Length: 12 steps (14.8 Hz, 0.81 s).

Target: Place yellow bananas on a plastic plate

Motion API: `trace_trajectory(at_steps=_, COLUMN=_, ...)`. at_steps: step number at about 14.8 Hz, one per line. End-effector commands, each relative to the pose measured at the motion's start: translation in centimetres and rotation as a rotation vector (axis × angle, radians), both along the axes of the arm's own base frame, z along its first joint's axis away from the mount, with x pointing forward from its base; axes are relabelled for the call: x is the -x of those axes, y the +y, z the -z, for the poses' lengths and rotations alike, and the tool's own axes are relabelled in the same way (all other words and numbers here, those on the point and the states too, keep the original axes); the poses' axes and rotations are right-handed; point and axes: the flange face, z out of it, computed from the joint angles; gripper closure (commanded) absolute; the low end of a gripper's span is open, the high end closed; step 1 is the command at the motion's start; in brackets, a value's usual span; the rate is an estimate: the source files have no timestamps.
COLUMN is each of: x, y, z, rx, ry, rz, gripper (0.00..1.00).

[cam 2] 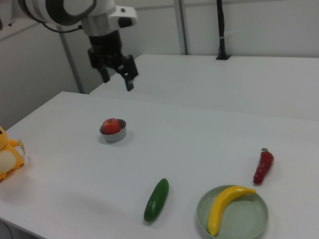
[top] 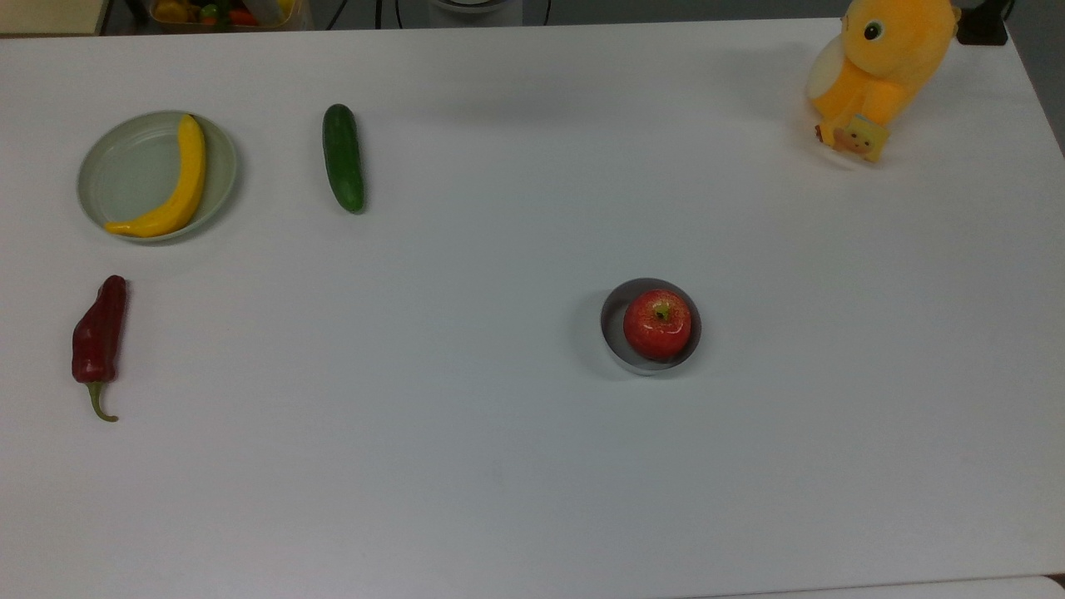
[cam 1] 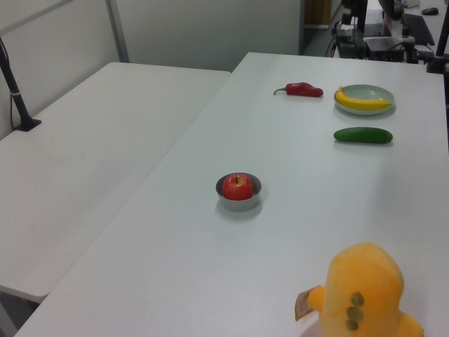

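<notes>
**Banana lies on the plate, claw raised and empty**

A white table (top: 516, 466) holds a few items spread well apart. In the top view's upper left sits the round pale grey-green plate (top: 116, 170). The yellow banana (top: 175, 187) lies inside it, curving along the plate's right side and lower rim, with its dark stem tip at the upper rim. In the right view the same plate (cam 2: 249, 219) is near the table's front edge with the banana (cam 2: 224, 204) across it.

A small grey metal dish (top: 614, 320) near the table's middle holds a red apple (top: 657, 324), which fills most of it.

A green cucumber (top: 343, 156) lies just right of the plate in the top view, flat on the table. A red pepper (top: 98, 333) lies below the plate. An orange plush toy (top: 882, 66) stands at the top right corner.

Wide bare surface runs between these items and along the lower edge.

In the right view the gripper (cam 2: 117, 78) hangs high above the table, fingers spread apart and holding nothing.
</notes>
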Motion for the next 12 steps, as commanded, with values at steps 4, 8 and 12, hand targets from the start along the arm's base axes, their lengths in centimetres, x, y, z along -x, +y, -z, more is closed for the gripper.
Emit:
trace_trajectory(at_steps=4, x=0.4, y=6.9, z=1.9, rx=-0.004, ry=0.069, rz=-0.111, gripper=0.0)
trace_trajectory(at_steps=8, x=-0.8, y=8.3, z=3.6, rx=0.006, ry=0.044, rz=-0.217, gripper=0.0)
trace_trajectory(at_steps=12, x=-1.9, y=8.2, z=4.4, rx=0.016, ry=0.015, rz=-0.293, gripper=0.0)
